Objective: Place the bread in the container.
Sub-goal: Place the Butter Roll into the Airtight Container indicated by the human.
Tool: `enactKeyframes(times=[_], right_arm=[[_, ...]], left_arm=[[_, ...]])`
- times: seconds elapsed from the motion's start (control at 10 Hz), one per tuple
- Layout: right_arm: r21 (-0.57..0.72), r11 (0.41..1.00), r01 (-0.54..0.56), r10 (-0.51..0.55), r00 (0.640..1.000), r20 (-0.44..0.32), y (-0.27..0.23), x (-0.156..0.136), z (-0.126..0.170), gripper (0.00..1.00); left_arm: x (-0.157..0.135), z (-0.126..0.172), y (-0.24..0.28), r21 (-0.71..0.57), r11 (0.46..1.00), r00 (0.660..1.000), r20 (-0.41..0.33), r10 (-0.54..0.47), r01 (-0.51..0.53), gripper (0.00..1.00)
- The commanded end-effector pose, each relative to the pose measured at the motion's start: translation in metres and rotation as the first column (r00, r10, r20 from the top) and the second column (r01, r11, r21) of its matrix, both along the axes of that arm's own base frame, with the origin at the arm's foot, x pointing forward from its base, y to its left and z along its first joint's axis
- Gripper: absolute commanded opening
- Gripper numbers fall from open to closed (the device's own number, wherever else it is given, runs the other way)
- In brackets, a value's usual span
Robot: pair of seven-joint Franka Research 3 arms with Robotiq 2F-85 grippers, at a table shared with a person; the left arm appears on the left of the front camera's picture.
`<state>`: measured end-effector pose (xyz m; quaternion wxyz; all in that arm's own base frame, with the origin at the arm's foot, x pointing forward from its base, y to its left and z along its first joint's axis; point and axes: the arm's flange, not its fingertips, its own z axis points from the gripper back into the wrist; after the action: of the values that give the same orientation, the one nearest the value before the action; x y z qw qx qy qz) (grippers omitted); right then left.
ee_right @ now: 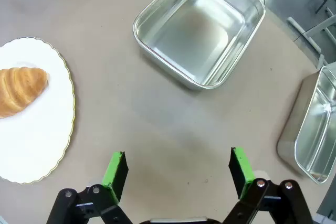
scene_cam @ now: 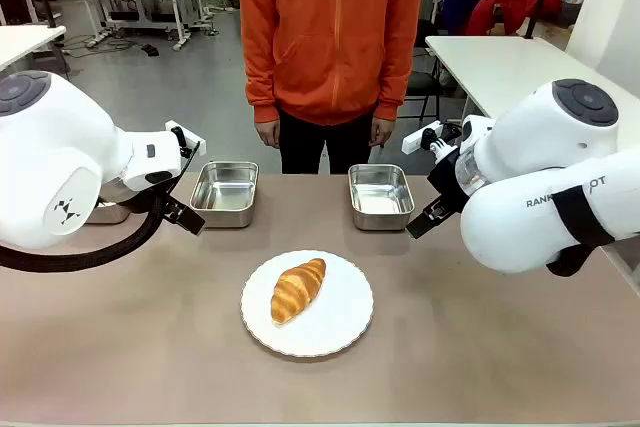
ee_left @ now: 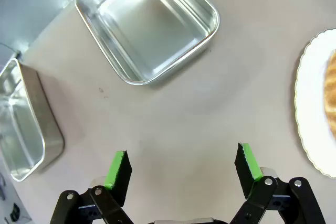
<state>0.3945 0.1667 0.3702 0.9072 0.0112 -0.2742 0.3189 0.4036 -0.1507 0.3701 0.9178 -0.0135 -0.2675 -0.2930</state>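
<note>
Nearest you, the white plate carried the bread, lying toward its ten o'clock. Left jaws and right jaws both stood wide, empty. That bread looked light, flaky, crushable; you'd pinch gently across its thick middle. The container sat at one o'clock.

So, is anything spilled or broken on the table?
No, nothing stands out. The croissant lies whole on the white plate, and the left pan and right pan beyond it sit flat and empty.
</note>
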Motion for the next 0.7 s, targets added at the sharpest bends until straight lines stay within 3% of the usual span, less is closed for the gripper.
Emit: enactKeyframes(times=[0.0,0.6], right_arm=[[0.0,1.0,0.0,0.0,1.0,0.0,0.0,0.0,0.0001,1.0],[0.0,1.0,0.0,0.0,1.0,0.0,0.0,0.0,0.0001,1.0]], left_arm=[[0.0,0.0001,0.0,0.0,1.0,1.0,0.0,0.0,0.0,1.0],[0.0,0.0001,0.0,0.0,1.0,1.0,0.0,0.0,0.0,1.0]])
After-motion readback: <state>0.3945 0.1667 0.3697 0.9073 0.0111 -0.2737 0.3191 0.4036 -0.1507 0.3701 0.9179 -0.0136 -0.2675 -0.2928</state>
